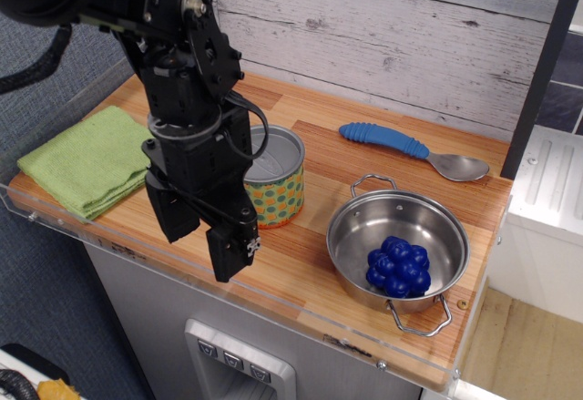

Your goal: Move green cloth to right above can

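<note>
The green cloth point(89, 159) lies folded flat at the left end of the wooden counter point(314, 272), close to the front left corner. To its right, partly behind the arm, stands the can point(273, 181), grey lid up, with its dotted yellow label facing forward. The gripper point(202, 236) hangs between cloth and can near the front edge, its two black fingers point(230, 252) spread apart and holding nothing; whether they touch the wood is hard to tell. Further right sits a steel pot point(398, 236) holding a blue, berry-like cluster point(397, 265). Behind it lies a blue-handled spoon point(414, 150).
</note>
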{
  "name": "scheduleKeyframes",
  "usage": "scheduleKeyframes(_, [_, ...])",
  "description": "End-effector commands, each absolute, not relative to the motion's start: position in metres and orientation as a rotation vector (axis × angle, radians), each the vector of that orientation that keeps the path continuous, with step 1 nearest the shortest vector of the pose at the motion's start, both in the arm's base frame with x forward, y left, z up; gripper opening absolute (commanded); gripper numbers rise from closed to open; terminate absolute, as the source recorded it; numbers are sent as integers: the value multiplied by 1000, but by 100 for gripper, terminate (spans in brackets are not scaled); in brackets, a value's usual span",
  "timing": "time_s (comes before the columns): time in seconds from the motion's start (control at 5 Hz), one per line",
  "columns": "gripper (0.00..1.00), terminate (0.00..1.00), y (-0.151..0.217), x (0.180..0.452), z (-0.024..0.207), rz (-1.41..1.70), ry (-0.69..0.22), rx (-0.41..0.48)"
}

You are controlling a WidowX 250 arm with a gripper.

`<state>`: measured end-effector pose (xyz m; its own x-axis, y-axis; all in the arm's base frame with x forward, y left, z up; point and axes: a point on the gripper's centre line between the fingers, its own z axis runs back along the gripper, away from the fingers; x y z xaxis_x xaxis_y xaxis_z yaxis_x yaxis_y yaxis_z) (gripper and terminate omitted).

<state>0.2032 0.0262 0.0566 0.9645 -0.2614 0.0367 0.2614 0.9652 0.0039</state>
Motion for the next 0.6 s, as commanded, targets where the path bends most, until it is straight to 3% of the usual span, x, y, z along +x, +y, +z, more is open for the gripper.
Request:
scheduleKeyframes(0.0, [100, 0, 26, 203, 57, -265, -37, -1])
scheduleKeyframes(0.2, [100, 0, 44, 207, 59, -281, 2, 69])
scheduleKeyframes(0.4, [100, 0, 65, 210, 65, -271, 14, 83])
